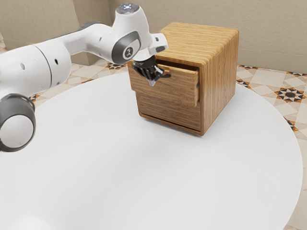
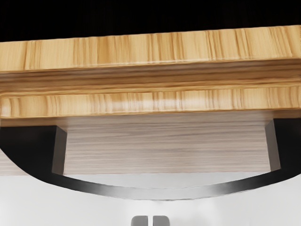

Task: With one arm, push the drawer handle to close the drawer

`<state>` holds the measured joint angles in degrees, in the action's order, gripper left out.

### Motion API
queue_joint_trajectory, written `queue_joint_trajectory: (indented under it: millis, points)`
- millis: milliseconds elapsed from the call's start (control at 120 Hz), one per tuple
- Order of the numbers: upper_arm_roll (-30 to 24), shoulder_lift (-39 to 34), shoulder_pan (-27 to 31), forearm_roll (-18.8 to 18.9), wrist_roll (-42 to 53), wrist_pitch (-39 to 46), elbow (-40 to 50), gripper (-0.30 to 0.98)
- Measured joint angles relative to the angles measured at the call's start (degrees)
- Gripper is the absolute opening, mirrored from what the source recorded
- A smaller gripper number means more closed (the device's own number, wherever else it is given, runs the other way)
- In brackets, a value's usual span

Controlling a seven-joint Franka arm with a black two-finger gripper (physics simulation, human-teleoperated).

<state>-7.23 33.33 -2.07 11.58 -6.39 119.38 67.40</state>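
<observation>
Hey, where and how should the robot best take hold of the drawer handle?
Probably by the middle of the handle, from above, with the gripper turned to close across the bar. The handle bows out from the drawer front, leaving an open gap behind its middle.

The cabinet [image 1: 219, 72], of striped wood, stands on the round white table [image 1: 144, 177]. The drawer [image 1: 180, 86] juts from the upper part of the cabinet's front, a dark gap over its top edge. The arm [image 1: 81, 40] comes in from the exterior view's left of the cabinet, and the black gripper [image 1: 152, 82] points down in front of the drawer, by the dark handle [image 1: 166, 74]. Behind the cabinet lie patterned tiles [image 1: 268, 81] and a beige wall [image 1: 268, 33].
</observation>
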Motion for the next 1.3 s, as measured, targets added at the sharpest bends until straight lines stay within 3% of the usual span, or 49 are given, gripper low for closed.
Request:
queue_joint_trajectory:
  millis: [367,1025,1108,1208,1300]
  points:
    - [-0.18,5.59,-0.94,0.75,0.69,-0.59,-7.37,-0.10]
    - [0.05,7.82,-0.85,2.95,2.01,-0.89,-13.77,-0.10]
    - [-0.44,-1.56,-0.44,0.65,2.02,-3.50,-5.92,-0.10]
    - [-0.65,-25.01,1.52,-6.55,1.19,-9.25,16.70,0.12]
    - [-0.94,-35.38,2.63,-9.92,-0.03,-15.94,25.45,0.31]
